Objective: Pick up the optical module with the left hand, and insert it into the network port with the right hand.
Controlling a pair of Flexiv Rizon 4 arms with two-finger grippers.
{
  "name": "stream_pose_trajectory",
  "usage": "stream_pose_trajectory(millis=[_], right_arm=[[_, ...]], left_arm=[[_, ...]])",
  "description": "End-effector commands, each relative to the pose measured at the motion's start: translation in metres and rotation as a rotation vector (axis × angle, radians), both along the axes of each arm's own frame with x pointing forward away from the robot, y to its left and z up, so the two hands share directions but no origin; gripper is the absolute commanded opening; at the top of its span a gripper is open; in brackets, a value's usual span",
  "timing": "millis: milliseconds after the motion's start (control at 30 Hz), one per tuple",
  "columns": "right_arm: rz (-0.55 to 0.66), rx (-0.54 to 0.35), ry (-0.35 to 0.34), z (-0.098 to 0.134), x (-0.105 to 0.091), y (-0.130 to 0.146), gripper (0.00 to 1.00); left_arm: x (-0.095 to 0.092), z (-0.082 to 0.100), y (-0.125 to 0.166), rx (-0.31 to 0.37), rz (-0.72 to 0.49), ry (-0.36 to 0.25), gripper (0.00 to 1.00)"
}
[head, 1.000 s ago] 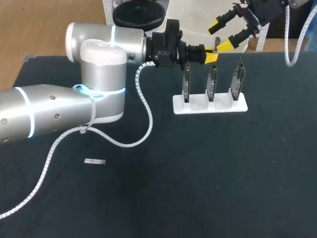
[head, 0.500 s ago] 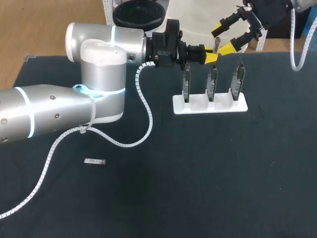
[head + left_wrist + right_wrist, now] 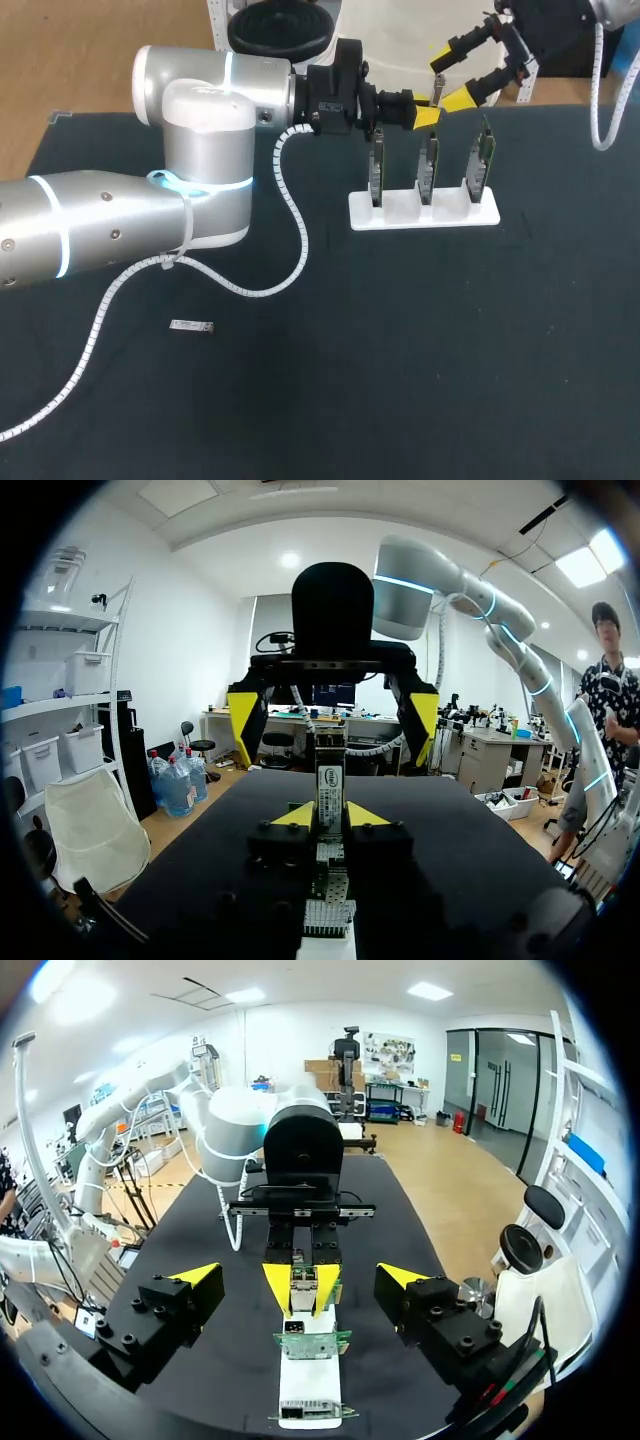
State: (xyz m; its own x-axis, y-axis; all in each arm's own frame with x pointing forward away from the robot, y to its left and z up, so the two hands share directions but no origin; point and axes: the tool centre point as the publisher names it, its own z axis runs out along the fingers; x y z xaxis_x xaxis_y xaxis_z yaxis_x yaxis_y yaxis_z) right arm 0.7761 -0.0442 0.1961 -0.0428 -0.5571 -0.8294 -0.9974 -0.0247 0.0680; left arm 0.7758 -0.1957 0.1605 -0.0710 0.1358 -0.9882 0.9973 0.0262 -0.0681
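A small silver block (image 3: 190, 326) lies alone on the dark table (image 3: 500, 350), well to the near-left of the white stand (image 3: 423, 211) and apart from everything else. Between it and the stand, a white coiled cable (image 3: 295, 215) loops down off the left arm.

The white stand sits on the table and carries three green boards upright in a row: the left board (image 3: 377, 170), the middle board (image 3: 428, 165) and the right board (image 3: 483, 155).

Above the stand, about level with the top of the middle board, hangs the left tool (image 3: 424, 116), with its arm coming in from the stand's left side. Its two yellow tips are clamped from both sides on the optical module (image 3: 330, 780), which stands upright between them and rises clear above the tips. The module is held in the air over the stand and touches no board. In the left wrist view the stand's boards sit right under the tool.

Farther off, above and beyond the stand's right half, is the right tool (image 3: 452, 74). Its fingers are spread wide with nothing between them, and it points back toward the left tool. In the right wrist view the stand (image 3: 308, 1400) lies just ahead of and below it. The left tool (image 3: 301, 1285) and its module are beyond that, in line with the gap between the open fingers (image 3: 195, 1275). The right tool is near the module but does not touch it.
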Motion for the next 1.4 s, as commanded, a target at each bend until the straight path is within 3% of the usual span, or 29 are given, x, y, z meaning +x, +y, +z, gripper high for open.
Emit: stream_pose_trajectory(millis=[33, 600, 633, 667, 1400], right_arm=[[-0.007, 0.002, -0.006, -0.0003, -0.002, 0.0006, 1.0], [0.002, -0.001, -0.007, 0.0001, 0.0022, 0.0033, 1.0], [0.0, 0.0, -0.005, -0.0001, 0.0027, 0.0036, 0.42], [-0.002, 0.001, -0.005, -0.0001, 0.0029, 0.0037, 0.0], [-0.004, -0.001, -0.012, 0.0005, 0.0039, 0.0055, 0.0]], left_arm=[[0.0027, -0.0002, -0.0009, 0.002, -0.005, 0.002, 0.0], [0.0027, -0.0002, -0.0009, 0.002, -0.005, 0.002, 0.0], [0.0027, -0.0002, -0.0009, 0.002, -0.005, 0.002, 0.0], [0.0027, -0.0002, -0.0009, 0.002, -0.005, 0.002, 0.0], [0.0027, -0.0002, -0.0009, 0.002, -0.005, 0.002, 0.0]])
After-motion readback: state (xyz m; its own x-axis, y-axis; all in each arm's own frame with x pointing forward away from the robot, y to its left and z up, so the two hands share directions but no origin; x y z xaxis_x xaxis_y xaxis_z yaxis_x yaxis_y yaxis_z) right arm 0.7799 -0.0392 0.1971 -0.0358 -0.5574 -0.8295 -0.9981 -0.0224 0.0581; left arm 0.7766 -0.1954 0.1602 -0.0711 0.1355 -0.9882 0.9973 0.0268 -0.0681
